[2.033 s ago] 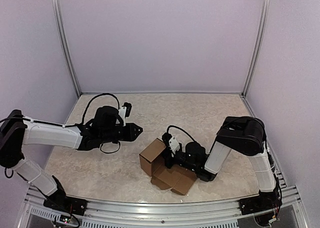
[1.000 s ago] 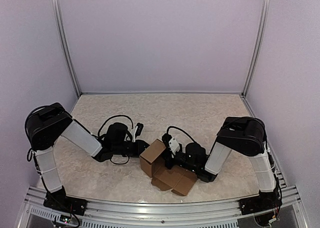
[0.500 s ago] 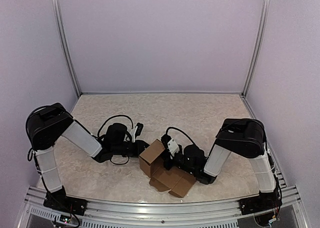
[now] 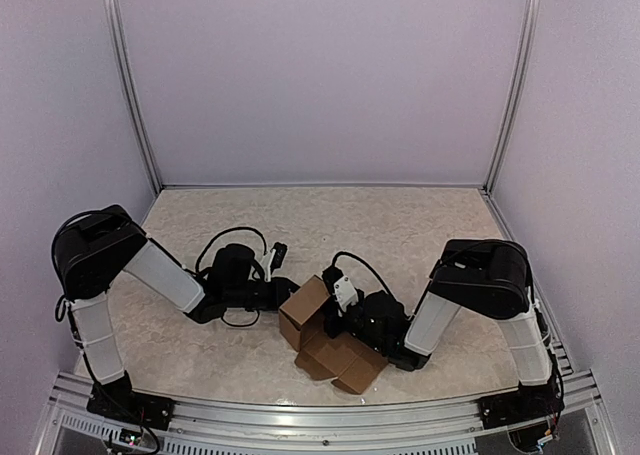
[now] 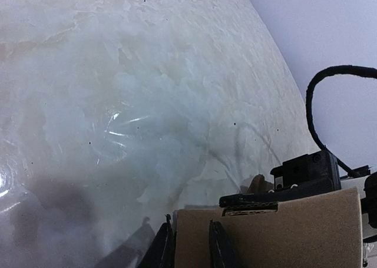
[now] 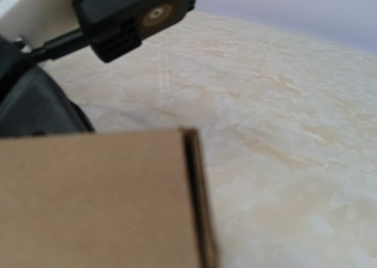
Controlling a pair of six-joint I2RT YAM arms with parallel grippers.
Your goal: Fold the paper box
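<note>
The partly folded paper box (image 4: 310, 315) sits on the counter (image 4: 400, 225) near its front edge, between both arms. The left hand (image 4: 283, 289) meets the box's left edge, fingers (image 5: 219, 250) slightly apart; any grip is unclear. The right hand (image 4: 335, 313), closed, is against its right side.

We see a pale beige tabletop (image 4: 400, 225) with a marbled, cloudy pattern and a slight sheen. Only the paper box (image 4: 325, 330) lies on it, near the front middle: plain brown cardboard, one squarish part raised, its other flaps spread flat toward the near edge.
</note>
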